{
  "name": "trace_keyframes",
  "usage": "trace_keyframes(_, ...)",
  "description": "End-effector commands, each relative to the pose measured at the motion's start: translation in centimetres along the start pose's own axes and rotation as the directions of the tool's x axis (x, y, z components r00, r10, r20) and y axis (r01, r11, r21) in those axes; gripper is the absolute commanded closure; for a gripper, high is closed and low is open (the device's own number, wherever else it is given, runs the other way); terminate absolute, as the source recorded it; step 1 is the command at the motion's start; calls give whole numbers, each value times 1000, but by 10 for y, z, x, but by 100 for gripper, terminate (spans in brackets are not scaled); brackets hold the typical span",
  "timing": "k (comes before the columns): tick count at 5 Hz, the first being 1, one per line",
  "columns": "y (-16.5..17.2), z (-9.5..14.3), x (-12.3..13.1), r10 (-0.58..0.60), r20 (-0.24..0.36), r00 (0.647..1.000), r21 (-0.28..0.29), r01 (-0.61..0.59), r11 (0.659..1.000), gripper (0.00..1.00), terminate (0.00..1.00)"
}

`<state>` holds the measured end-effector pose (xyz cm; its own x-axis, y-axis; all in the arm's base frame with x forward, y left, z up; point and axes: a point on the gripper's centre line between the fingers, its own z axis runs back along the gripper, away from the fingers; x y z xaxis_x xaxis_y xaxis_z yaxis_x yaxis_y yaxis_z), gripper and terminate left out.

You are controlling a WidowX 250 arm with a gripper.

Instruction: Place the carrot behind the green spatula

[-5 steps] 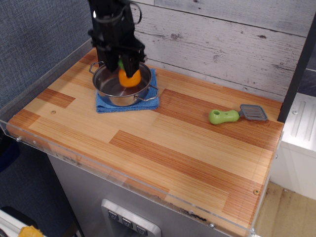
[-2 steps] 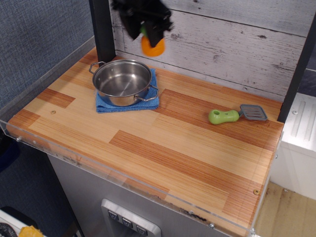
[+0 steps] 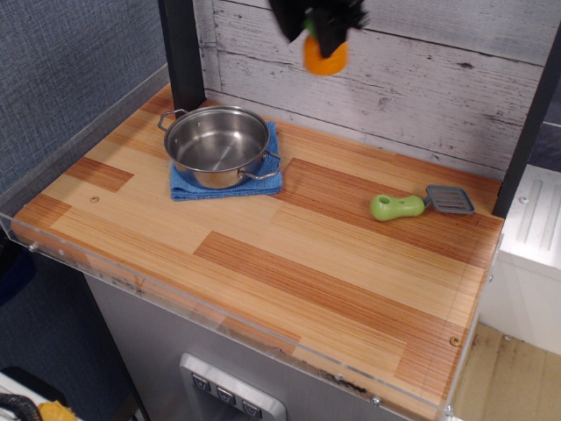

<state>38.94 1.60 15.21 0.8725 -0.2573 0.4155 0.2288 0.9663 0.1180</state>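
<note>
My black gripper [image 3: 321,31] is at the top of the view, high above the table, shut on the carrot [image 3: 325,56]. The carrot is orange with a bit of green cap showing between the fingers; it hangs in front of the white plank wall. The green spatula [image 3: 410,205] lies on the table at the right, lime handle to the left, grey slotted blade [image 3: 450,199] to the right. The carrot is up and left of the spatula, well above it.
A steel pot [image 3: 217,146] stands empty on a blue cloth [image 3: 226,183] at the back left. A black post [image 3: 182,53] rises behind the pot. The white plank wall [image 3: 421,88] closes the back. A clear plastic rim [image 3: 219,324] edges the table's front.
My gripper lifted the carrot out of the pot, then carried it up and to the right along the back wall. The pot is now empty. The spatula has not moved.
</note>
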Motion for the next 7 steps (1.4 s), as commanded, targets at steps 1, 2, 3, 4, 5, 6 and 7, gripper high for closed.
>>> trace_keyframes(1,-19,-5,11,-131,3,991,-19,131,991,100,0)
trace_keyframes(2,-23,-17,7,-175,-14,984,-45,174,984,100,0)
trace_keyframes(3,-34,-32,3,-209,-34,977,-76,206,976,100,0)
trace_keyframes(4,-44,-49,2,-264,-35,964,-111,259,959,100,0)
trace_keyframes(5,-50,-61,-2,-339,-63,939,-135,328,935,100,0)
trace_keyframes(6,-55,-75,-11,-350,-76,934,-164,335,928,100,0)
trace_keyframes(7,-58,-84,-15,-378,-98,921,-177,357,917,100,0)
